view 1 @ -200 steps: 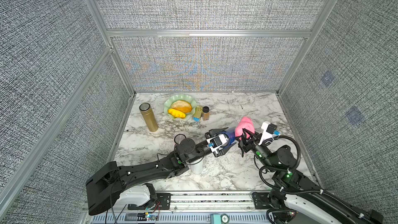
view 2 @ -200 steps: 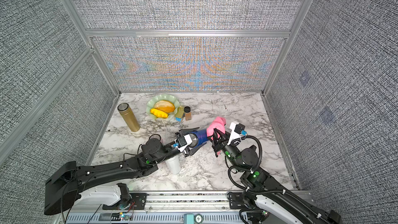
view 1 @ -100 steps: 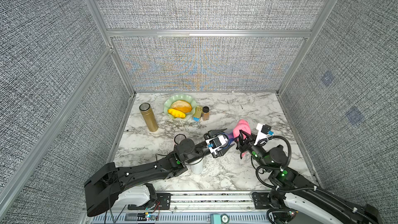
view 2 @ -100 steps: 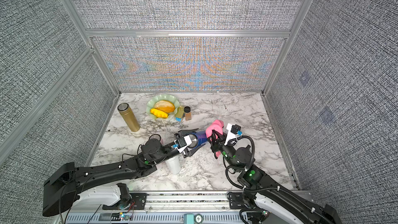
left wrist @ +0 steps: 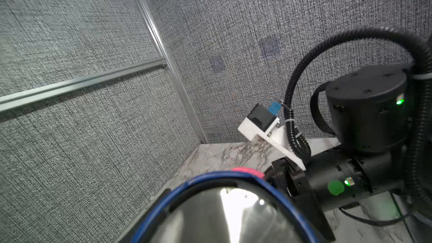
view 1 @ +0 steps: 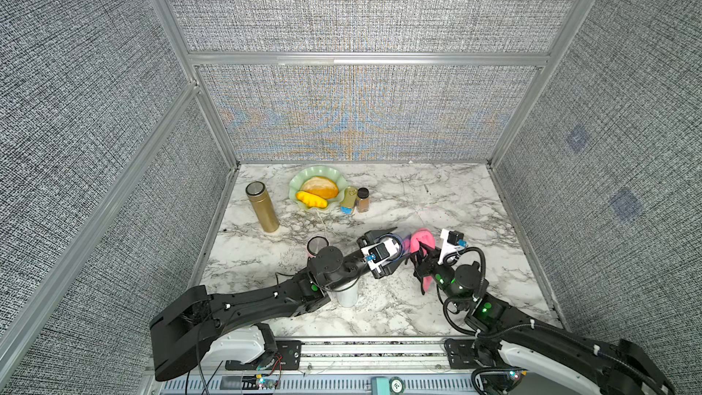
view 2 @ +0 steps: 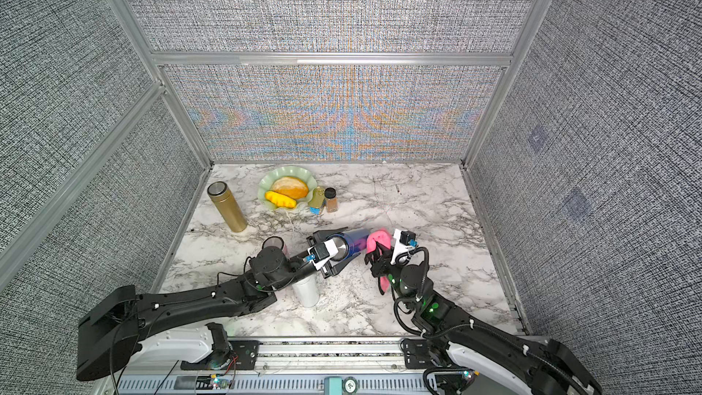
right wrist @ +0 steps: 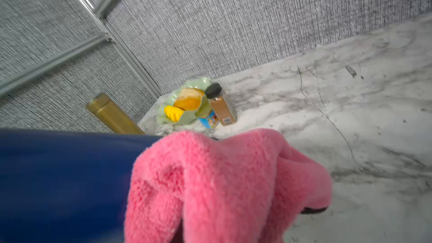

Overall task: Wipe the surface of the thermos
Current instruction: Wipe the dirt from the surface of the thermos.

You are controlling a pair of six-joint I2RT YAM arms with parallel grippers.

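Grasping the blue thermos, left hand holds it sideways; right hand clamps pink cloth against it.

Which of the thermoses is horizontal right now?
The blue thermos, gripped sideways by the left gripper with the pink cloth against it; the gold thermos stands upright.

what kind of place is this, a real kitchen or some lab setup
Probably a robot test cell, not a kitchen: grey fabric wall panels in an aluminium frame box in a marble-look tabletop, and the left arm and right arm mount on a rail at its front edge.
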